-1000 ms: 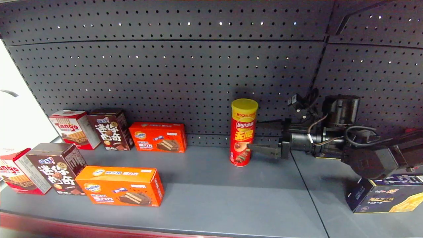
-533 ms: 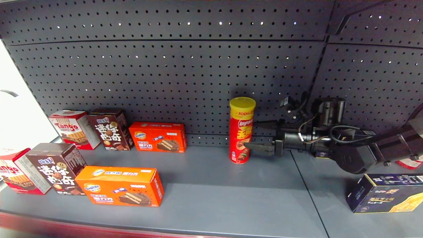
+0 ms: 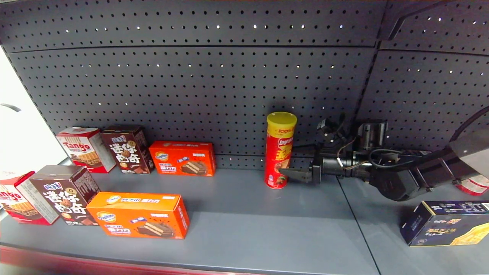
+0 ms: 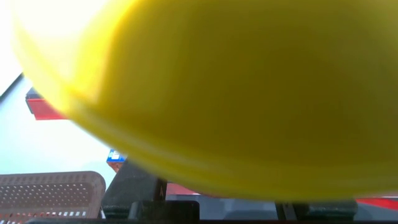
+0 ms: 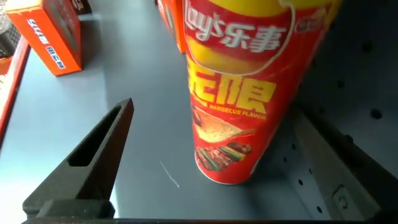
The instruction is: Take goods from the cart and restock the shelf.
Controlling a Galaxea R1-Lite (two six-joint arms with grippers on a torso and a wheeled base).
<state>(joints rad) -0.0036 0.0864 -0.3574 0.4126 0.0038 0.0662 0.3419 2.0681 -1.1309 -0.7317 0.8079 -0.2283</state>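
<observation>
At the back of the grey metal shelf (image 3: 244,225), just in front of the perforated dark pegboard (image 3: 191,95), the chip can (image 3: 280,151) stands upright, its long axis vertical and its yellow plastic lid on top. It is a slim, glossy red cylinder with its printed face turned toward the shelf's front and right.

The right gripper (image 3: 285,159) reaches in from the right, level with the can's lower half. The arm is stretched out almost horizontally above the shelf, with cables looped around the wrist. Its two black wedge-shaped fingers (image 5: 93,162) are spread apart with the can between them. The near one stands clear of the can, and the far one runs along the pegboard side.

To the left sit cardboard cartons in two rows: an orange box (image 3: 182,157) at the back and another orange box (image 3: 139,214) in front, each with brown and red-and-white boxes beside it. A dark blue box (image 3: 445,223) lies on the shelf to the right, below the arm.

A smooth, curved yellow surface (image 4: 236,93) sits very close to the left wrist camera, possibly a plastic lid.
</observation>
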